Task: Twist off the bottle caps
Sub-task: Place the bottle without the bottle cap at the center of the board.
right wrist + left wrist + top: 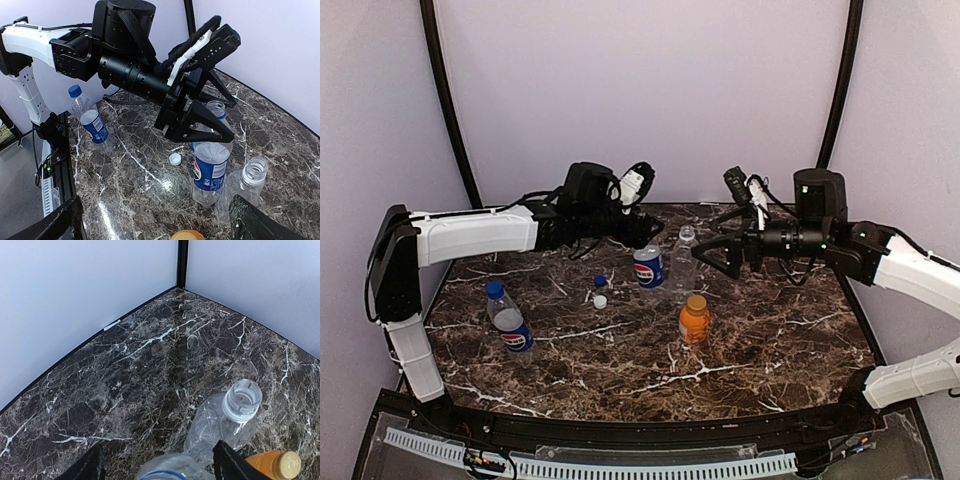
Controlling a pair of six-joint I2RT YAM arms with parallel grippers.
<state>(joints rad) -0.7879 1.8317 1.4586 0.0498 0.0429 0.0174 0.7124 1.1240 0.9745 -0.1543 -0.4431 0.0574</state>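
Half of the job was judged done. Two bottles stood open-necked toward the far edge of the table (770,330): the Pepsi bottle (648,266) and, just beside it on the right, the clear unlabelled bottle (683,262). A loose blue cap (601,282) and a loose white cap (600,301) were seen lying on the marble just left of the Pepsi bottle, off any neck.

Two caps were judged left to undo. One was the fitted blue cap (495,290) on the blue-labelled bottle (510,328) near the left edge. The other was the orange cap (696,302) on the orange bottle (694,325), set nearer the front edge.

The left gripper (645,240) was held over the Pepsi bottle with its jaws apart, the bottle's top between them. Whether either finger touched the plastic could not be told. The right gripper (700,257) was poised near the clear unlabelled bottle, its jaws spread wide and nothing between them.

The Pepsi bottle's mouth was visible just past the left gripper's fingers in the right wrist view. In the left wrist view it was blurred and cut off at the bottom edge. The orange bottle was cropped in both wrist views, so that little but its cap was shown. The loose blue cap could not be found in the left wrist view, and only a bit of it showed in the right.
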